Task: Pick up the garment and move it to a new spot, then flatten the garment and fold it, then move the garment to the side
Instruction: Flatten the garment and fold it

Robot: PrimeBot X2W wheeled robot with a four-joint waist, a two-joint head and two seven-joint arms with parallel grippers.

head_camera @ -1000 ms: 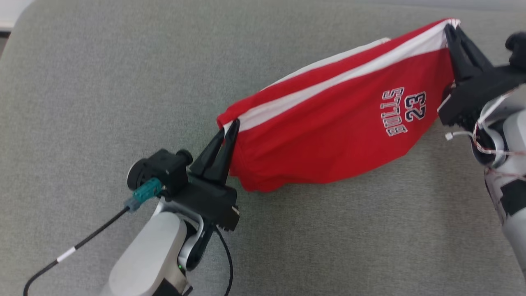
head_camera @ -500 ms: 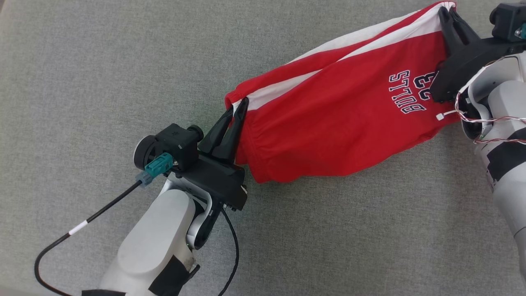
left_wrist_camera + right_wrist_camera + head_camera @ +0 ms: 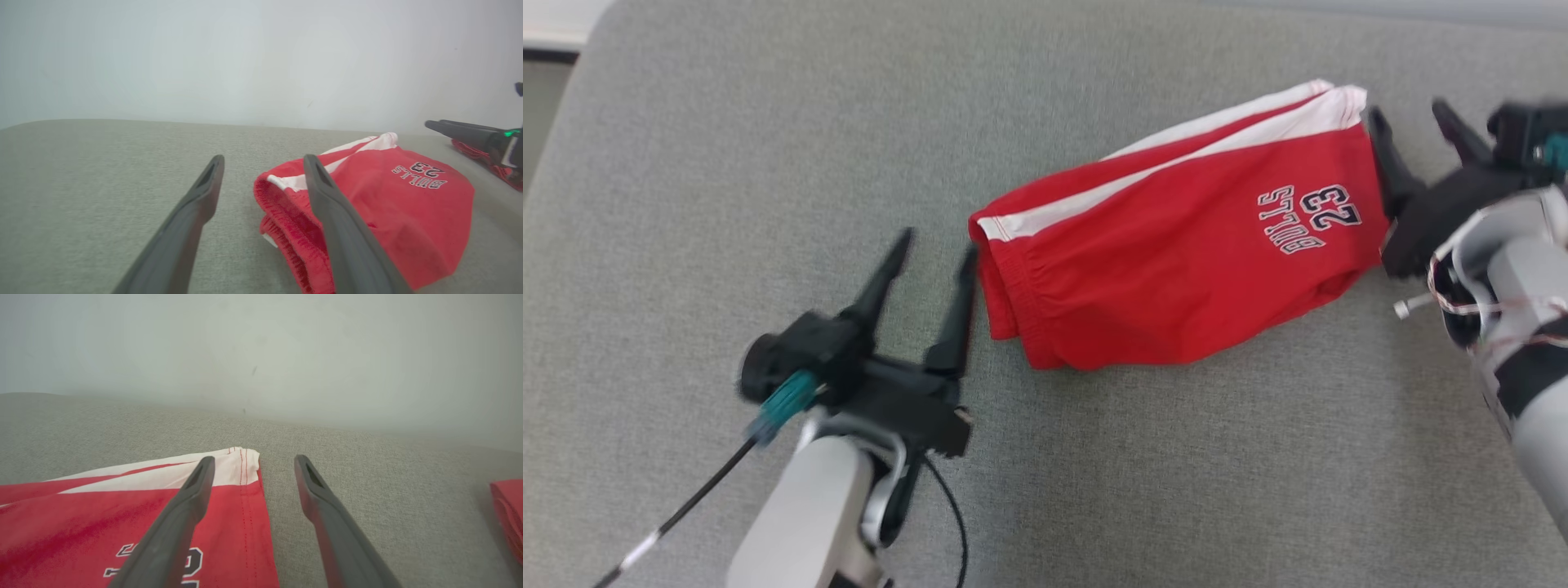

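The garment (image 3: 1176,269) is a pair of red shorts with white side stripes and "BULLS 23" lettering, lying folded on the grey cushion (image 3: 727,147). My left gripper (image 3: 935,249) stands open just left of the waistband end, nothing between its fingers. My right gripper (image 3: 1409,118) is open at the hem end, at the garment's right edge. In the left wrist view the waistband (image 3: 286,212) lies beside the right finger (image 3: 327,204). In the right wrist view the white hem corner (image 3: 241,465) lies by my left finger (image 3: 192,498), with bare cushion between the fingers.
Another red cloth (image 3: 506,514) lies at the right edge of the right wrist view, also behind the right gripper in the left wrist view (image 3: 482,157). A pale wall (image 3: 245,61) rises behind the cushion. The cushion's rounded left corner (image 3: 588,49) is at the far side.
Both grippers have opened and let go of the garment, which has dropped flat onto the cushion. The head camera has also shifted.
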